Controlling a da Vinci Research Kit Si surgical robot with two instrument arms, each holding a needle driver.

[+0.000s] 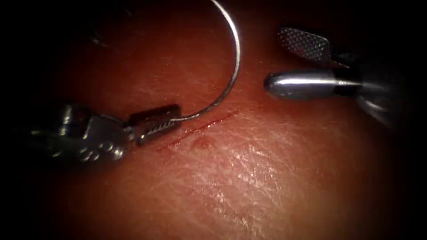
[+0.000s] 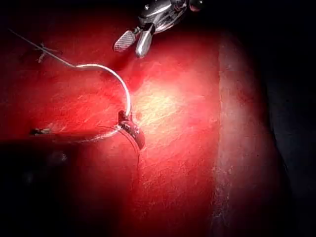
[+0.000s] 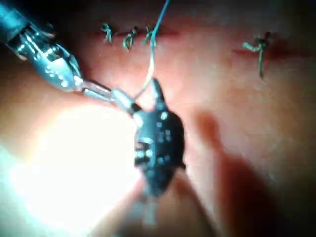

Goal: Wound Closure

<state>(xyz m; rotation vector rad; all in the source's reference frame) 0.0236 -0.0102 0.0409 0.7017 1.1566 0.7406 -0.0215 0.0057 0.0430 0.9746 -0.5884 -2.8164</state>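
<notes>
Needle (image 1: 231, 66) in left gripper (image 1: 155, 122), above tissue (image 1: 267, 178).

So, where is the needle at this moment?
In the endoscope view the needle is above the tissue, not in it. The left tool holds it near one end, beside the cut; its curve rises toward the open right tool.

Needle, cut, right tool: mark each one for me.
needle (image 1: 235, 66), endoscope view, on the curved body, clear of the tissue.
cut (image 1: 209, 125), endoscope view, on the red line.
right tool (image 1: 284, 62), endoscope view, between its open jaws' tips.
</notes>
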